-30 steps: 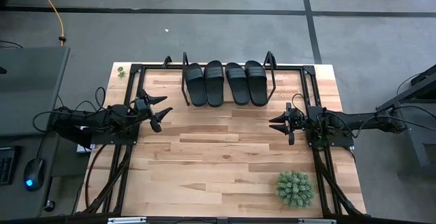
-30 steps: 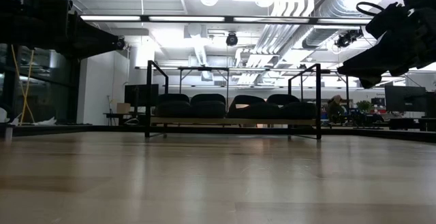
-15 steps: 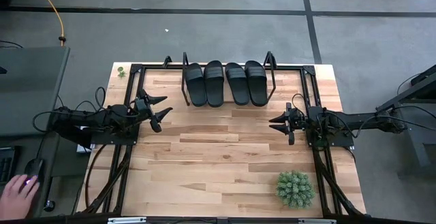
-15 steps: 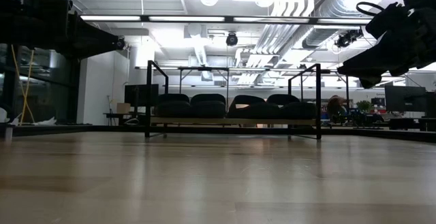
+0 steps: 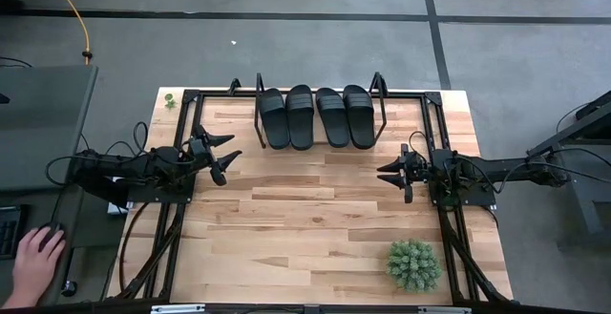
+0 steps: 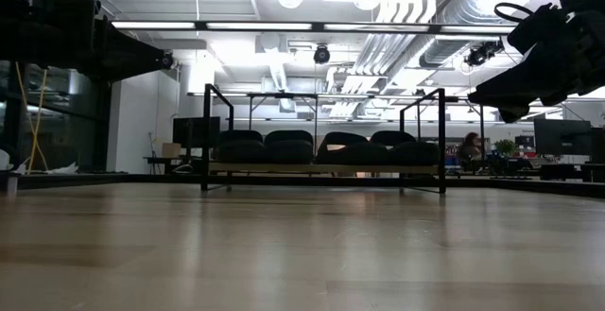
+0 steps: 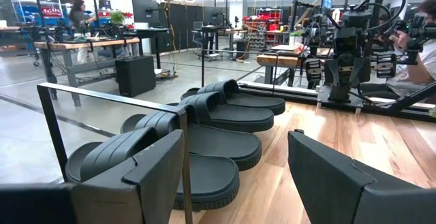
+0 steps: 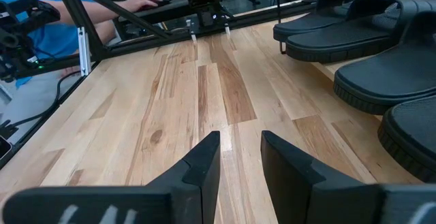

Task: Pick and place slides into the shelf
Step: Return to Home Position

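Observation:
Several black slides [image 5: 315,116] lie side by side, soles down, on the shelf [image 5: 383,104] at the table's far edge. The low view shows them in a row [image 6: 312,146] on the shelf's board [image 6: 321,168]. My left gripper [image 5: 229,157] hovers open at the table's left side, pointing level, with nothing between its fingers [image 7: 235,156]; the slides [image 7: 225,115] lie ahead of it. My right gripper [image 5: 382,173] hovers at the right side, open by a narrow gap [image 8: 240,142], with nothing in it. The slides [image 8: 368,40] lie off to its side.
A green ball-shaped plant [image 5: 412,264] stands near the table's front right corner. A small green thing [image 5: 169,99] sits at the far left corner. Black frame rails [image 5: 158,247] run along both sides. A person's hand [image 5: 33,257] rests on the desk left of the table.
Both arms have kept still. A person's hand has come in at the near left, onto the mouse on the desk beside the table.

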